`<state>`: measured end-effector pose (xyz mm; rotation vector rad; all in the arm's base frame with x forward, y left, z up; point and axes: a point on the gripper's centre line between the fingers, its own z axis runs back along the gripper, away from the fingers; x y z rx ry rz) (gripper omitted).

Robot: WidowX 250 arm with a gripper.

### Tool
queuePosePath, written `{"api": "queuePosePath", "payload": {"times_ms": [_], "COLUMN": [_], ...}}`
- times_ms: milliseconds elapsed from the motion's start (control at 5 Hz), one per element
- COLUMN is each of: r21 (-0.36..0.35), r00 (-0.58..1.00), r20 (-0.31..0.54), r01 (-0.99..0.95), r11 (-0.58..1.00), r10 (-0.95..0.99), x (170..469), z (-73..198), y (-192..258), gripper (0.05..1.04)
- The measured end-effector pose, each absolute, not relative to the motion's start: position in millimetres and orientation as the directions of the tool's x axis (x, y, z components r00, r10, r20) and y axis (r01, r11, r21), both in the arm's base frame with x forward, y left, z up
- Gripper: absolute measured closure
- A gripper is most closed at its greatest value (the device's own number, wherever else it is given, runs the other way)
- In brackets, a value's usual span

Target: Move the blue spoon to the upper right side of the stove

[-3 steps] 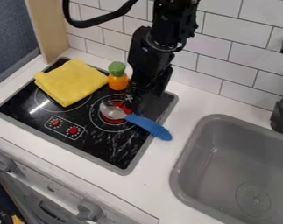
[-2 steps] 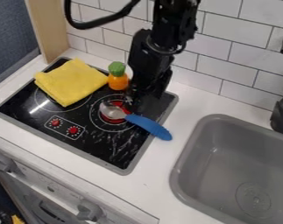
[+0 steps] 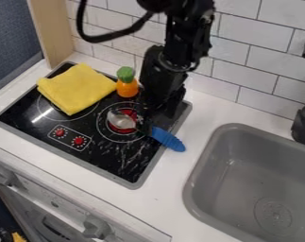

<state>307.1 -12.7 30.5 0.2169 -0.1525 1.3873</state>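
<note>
The black gripper (image 3: pixel 147 126) hangs over the right part of the stove, its tip at the spoon's neck, where it covers the start of the handle. The blue spoon (image 3: pixel 168 139) lies with its silver bowl on the red centre of the right burner and its blue handle slanting down to the right, past the stove's edge and over the white counter. The black stove (image 3: pixel 110 161) has a grey rim.
A yellow cloth (image 3: pixel 77 89) covers the stove's upper left, with an orange bottle with a green top (image 3: pixel 127 83) beside it, left of the gripper. The grey sink (image 3: pixel 255 175) is at the right. Behind stands a tiled wall (image 3: pixel 243 66).
The gripper has come down and slightly toward the camera, and now overlaps the spoon's neck. The spoon, cloth and bottle have stayed where they were.
</note>
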Motion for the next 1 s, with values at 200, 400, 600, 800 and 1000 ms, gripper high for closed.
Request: {"api": "queuePosePath", "payload": {"times_ms": [200,400,600,800,1000], "r21": [0.053,0.055,0.061,0.068,0.063], "r00": [0.191,0.196,0.216,0.225,0.201], "r20": [0.213,0.183,0.157,0.146,0.146], "r01": [-0.981,-0.981,-0.976,-0.974,-0.979], "r11": [0.184,0.189,0.209,0.217,0.194], "r10": [0.958,0.963,0.964,0.963,0.969], "x": [310,311,312,313,317], "z": [26,17,7,2,0], "y": [-13,-13,-12,-10,-11], "gripper": [0.083,0.083,0.083,0.129,0.409]}}
